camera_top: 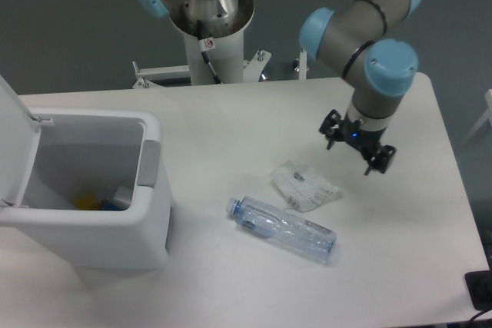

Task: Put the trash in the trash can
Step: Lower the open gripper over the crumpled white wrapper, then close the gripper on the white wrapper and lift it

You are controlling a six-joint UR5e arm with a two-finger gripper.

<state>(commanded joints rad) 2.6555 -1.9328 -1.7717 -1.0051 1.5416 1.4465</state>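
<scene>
Fingers spread and empty, gripper (355, 151) hangs right of centre, just above-right of wrapper (304, 186); bottle (281, 228) lies below it, bin (84, 190) open at left.

A single fixed camera looks down from high in front of the table (231, 120), facing the arm's base (211, 32) at the far edge. It stands back enough to take in the gripper (357, 147) and the tabletop around it.
</scene>
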